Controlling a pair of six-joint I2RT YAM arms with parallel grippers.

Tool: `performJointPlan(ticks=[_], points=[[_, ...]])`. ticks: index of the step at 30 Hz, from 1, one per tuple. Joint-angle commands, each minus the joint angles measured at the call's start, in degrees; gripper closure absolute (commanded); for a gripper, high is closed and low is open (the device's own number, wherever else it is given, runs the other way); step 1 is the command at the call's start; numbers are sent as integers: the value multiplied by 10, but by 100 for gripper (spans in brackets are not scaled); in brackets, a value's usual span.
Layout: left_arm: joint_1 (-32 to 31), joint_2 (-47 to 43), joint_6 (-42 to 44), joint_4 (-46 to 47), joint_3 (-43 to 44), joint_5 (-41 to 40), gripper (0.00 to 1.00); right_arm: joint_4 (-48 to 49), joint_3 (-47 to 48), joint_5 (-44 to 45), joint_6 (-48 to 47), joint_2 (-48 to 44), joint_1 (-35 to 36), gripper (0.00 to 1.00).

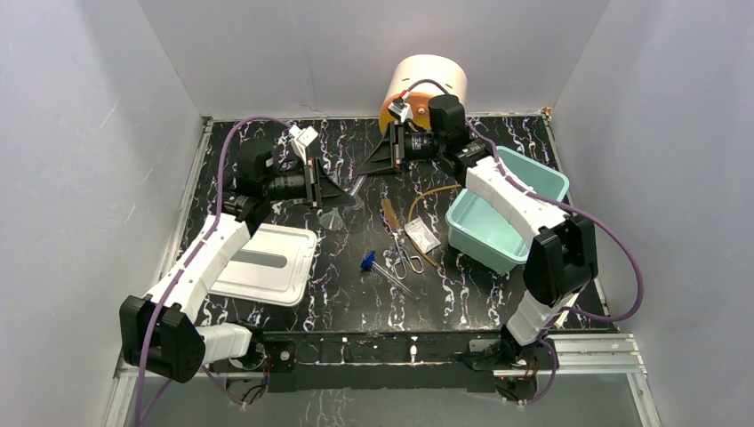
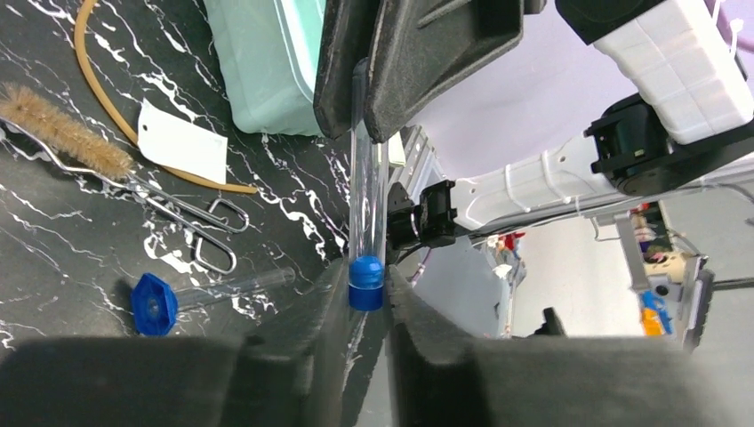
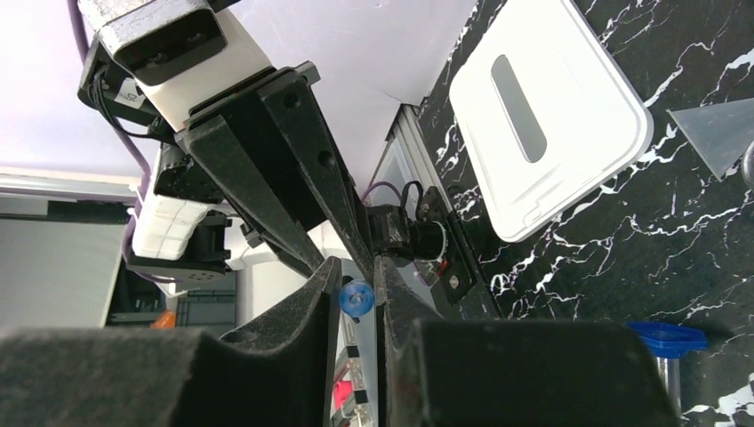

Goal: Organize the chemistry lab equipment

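Left wrist view: you lose the held tube [image 2: 363, 196] at its uncapped end, swallowed between the fingers of the right gripper [image 2: 358, 133]. Right wrist view: you get only a blue disc end-on; the tube's length is hidden. Second tube [image 3: 667, 341] cut by the bottom edge, funnel [image 3: 722, 133] by the right edge. Overhead: round drum [image 1: 431, 76] partly behind the right wrist; bin [image 1: 485, 240] partly under the forearm.

In the top view, a lid [image 1: 267, 262] is laid at lower left of the table [image 1: 480, 294], a basin [image 1: 502, 213] at right, a round drum [image 1: 427, 80] at upper centre. Between lid and basin are spread a funnel [image 1: 332, 221], brush [image 1: 389, 215], bag [image 1: 421, 237], scissors [image 1: 407, 260] and loose tube [image 1: 368, 261]. Above the funnel, a second tube [image 1: 357, 185] is held between left gripper [image 1: 348, 196] and right gripper [image 1: 364, 169].
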Motion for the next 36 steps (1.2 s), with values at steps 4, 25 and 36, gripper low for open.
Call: performJointPlan(ticks=[4,25,36], points=[[-1,-36,-159,143,-17,-63,32,129,-49,19,97,-52,-33,78],[-55,-34,-462,492,-195,-421,47,110,-78,191,284,-72,-53,76],[-57,28,-503,606,-200,-371,61,99,-73,187,288,-59,-52,76]])
